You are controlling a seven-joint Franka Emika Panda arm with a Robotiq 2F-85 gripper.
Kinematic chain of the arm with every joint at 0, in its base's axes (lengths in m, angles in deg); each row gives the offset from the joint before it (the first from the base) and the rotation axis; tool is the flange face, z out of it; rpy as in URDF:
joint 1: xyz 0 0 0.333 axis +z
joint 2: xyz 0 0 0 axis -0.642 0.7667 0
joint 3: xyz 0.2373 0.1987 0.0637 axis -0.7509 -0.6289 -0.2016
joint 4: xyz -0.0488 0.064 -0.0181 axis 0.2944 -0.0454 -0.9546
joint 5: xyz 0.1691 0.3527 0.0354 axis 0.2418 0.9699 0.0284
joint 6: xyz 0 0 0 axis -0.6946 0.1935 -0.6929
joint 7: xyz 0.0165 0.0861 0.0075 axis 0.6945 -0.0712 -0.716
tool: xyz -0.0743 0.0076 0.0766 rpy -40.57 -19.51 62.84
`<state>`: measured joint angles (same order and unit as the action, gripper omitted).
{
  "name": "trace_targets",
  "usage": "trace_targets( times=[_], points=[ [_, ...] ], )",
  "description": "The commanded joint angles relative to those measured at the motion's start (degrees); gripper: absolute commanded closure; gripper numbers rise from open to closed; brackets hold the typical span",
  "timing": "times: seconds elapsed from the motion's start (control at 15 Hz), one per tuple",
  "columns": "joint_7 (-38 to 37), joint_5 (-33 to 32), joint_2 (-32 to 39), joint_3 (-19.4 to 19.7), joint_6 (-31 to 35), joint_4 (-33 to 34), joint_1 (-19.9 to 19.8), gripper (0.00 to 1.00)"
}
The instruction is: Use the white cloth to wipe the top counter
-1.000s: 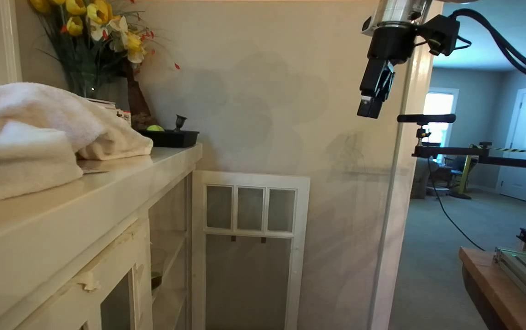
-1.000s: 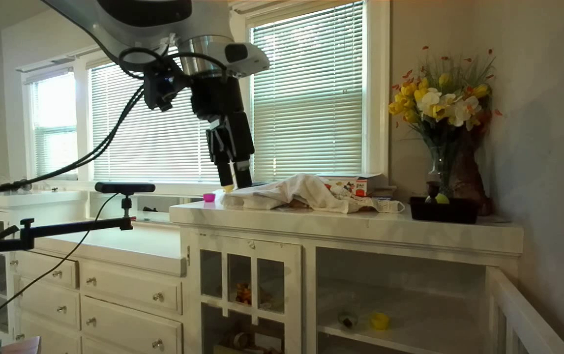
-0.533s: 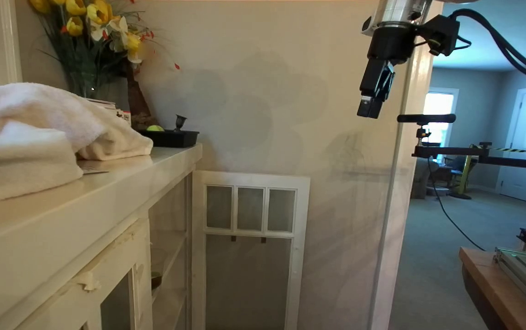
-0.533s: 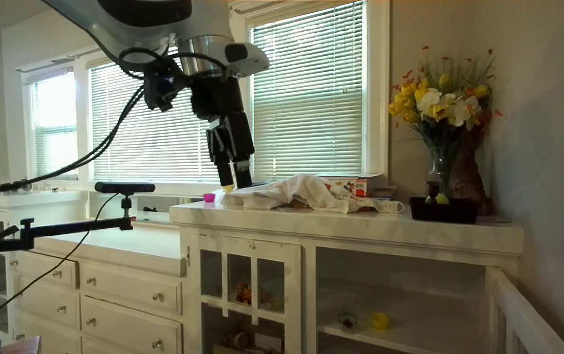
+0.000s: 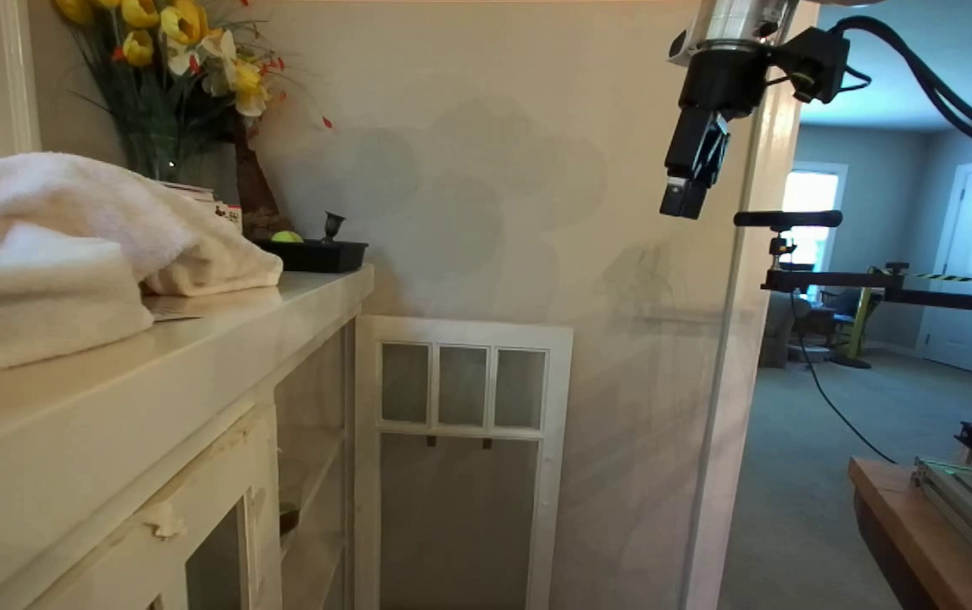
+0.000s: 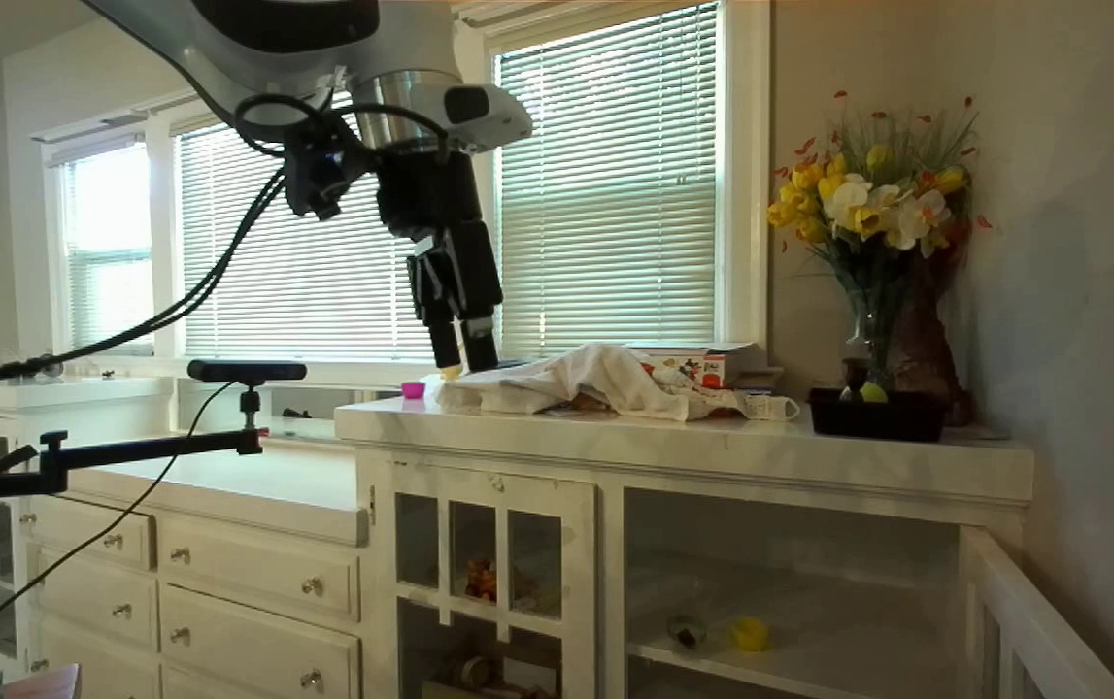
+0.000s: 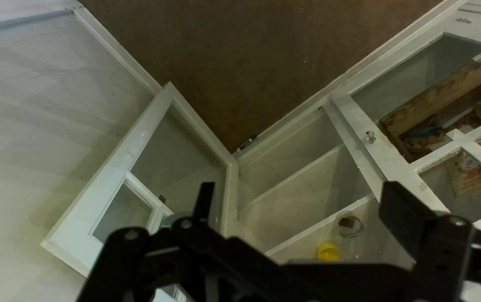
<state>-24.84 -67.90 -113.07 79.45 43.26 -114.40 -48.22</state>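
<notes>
Two fingers [image 7: 406, 216] of the end effector [image 6: 465, 351] are spread wide apart, and cabinet shelves [image 7: 374, 247] show through the gap in the wrist view. The end effector points downward in mid-air; in an exterior view it hangs well apart from the counter [image 5: 299, 296], out beyond its front edge. The white cloth [image 6: 615, 379] lies rumpled on top of the counter, its middle raised in a hump. A flat card [image 5: 174, 318] sits just beside it. Behind the cloth stands a printed box [image 6: 712, 369], and near one end of it sits a small pink cup [image 6: 413, 389]. Farther along the counter, toward the wall [image 6: 1081, 291], a black tray [image 6: 877, 419] holds a green ball [image 6: 873, 392] and a small dark piece [image 5: 333, 225] with a flared top. Yellow and white flowers [image 6: 858, 204] stand in a clear vase [image 6: 865, 325] behind the tray. Lower down, on those shelves, a yellow cup [image 7: 327, 251] rests near a clear bowl [image 7: 350, 226], its dark contents too blurred to name. A white paned frame [image 5: 558, 373] stands against the wall.
</notes>
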Motion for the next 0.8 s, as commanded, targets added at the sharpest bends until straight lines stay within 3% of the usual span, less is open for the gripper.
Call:
trace_targets(
  times=[0.0, 0.2, 0.73],
  points=[
    [-0.1, -0.2, 0.0, 0.3, -0.2, 0.1, 0.3, 0.0],
    [-0.6, 0.1, 0.5, 0.0, 0.3, 0.4, 0.5, 0.0],
    [5.8, 1.2, 6.1, -0.2, 7.9, 5.3, 6.9, 0.0]
  ],
)
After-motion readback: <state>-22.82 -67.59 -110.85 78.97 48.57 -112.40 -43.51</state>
